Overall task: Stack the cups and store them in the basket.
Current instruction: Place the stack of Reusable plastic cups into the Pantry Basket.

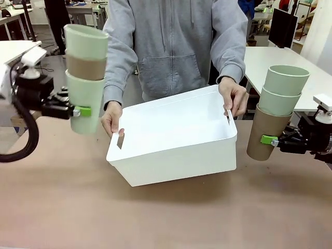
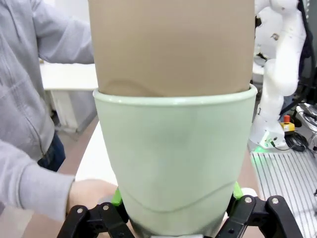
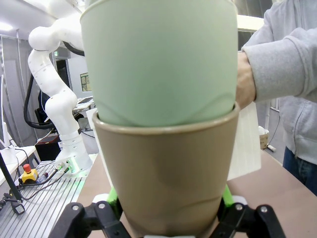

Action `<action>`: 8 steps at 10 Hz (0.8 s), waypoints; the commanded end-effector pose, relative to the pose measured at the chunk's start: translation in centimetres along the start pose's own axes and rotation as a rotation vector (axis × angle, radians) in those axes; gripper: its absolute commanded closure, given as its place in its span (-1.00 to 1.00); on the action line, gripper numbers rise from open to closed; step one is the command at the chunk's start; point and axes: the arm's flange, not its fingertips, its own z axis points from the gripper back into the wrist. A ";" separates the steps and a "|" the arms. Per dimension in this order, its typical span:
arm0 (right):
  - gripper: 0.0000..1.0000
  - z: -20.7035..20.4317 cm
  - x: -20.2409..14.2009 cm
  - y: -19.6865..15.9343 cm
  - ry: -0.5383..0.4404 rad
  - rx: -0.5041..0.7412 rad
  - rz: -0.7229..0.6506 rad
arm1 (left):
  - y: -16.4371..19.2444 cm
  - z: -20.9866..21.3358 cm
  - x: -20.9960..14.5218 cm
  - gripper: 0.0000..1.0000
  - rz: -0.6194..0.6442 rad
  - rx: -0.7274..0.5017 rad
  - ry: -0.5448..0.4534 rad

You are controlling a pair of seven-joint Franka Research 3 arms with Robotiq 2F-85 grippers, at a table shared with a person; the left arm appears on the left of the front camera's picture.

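Held two nested stacks of three cups in the air, with the basket between them. Clamped the left hand [image 1: 85, 110] at 9 o'clock on the bottom mint cup of the left stack [image 1: 85, 78], which ran mint, tan, mint from the top and stood near upright. Clamped the right hand [image 1: 267, 139] at 3 o'clock low on the tan bottom cup of the right stack [image 1: 277, 111], with two mint cups nested above and the mouth leaning toward 1 o'clock.

Showed the basket [image 1: 176, 163] at the centre, apart from both stacks and tilted so that its open top faced partly toward 6 o'clock. Gripped at both short ends by a person [image 1: 176, 46] standing at 12 o'clock. Could not tell whether its bottom touched the surface [image 1: 155, 218].

Judged the step in hand to be the move into the basket. Best done one stack at a time:
- Carry the stack inward above the rim.
- Keep well clear of the person's fingers on the short ends.
- Lower until the bottom cup meets the floor of the basket.
- Release only then.

Reached in level from each side, with the fingers pointing inward toward the centre and pinching each stack from the side near its foot.
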 end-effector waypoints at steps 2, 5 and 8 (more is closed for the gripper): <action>-0.73 0.0 0.4 0.1 -0.002 0.000 0.010 | 0.5 -3.4 5.5 -0.70 0.079 0.013 0.208; -0.73 0.0 0.4 0.1 -0.002 0.000 0.010 | 1.0 -7.8 7.9 -0.70 0.085 0.013 0.402; -0.73 0.0 0.4 0.1 -0.002 0.000 0.010 | 1.9 -11.8 8.0 -0.70 0.093 -0.009 0.546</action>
